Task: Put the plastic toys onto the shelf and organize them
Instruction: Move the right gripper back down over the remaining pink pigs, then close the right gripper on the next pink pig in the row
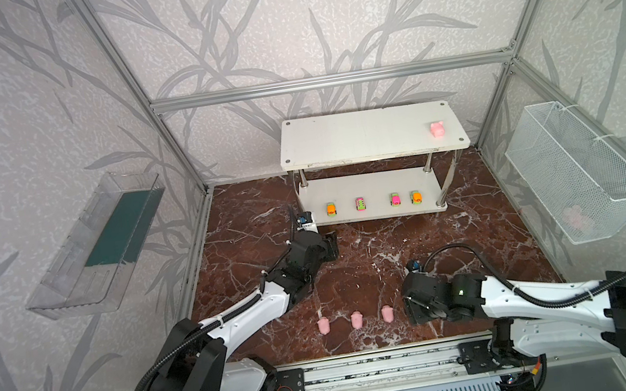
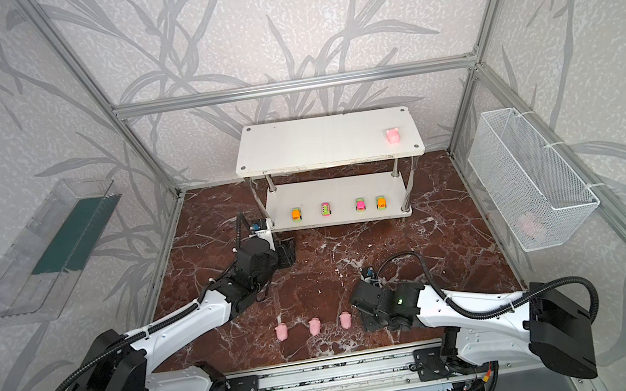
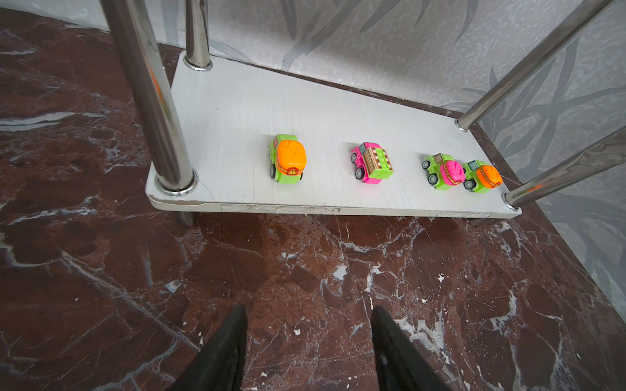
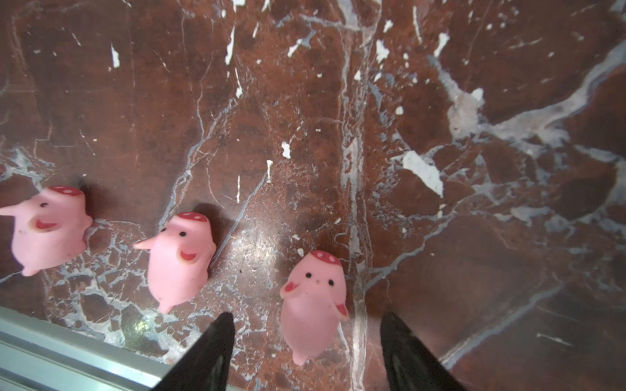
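Pig lies near open jaws of right gripper; left gripper open too; car sticker maybe triangular.

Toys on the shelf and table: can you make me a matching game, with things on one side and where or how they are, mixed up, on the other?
Things:
1 toy cars
2 lone pig
3 row of three pigs
4 left claw

Places:
A marble table, near the front
B shelf top tier
C open, holding nothing
D shelf bottom tier

Pairs: 1-D, 2-B, 3-A, 4-C.
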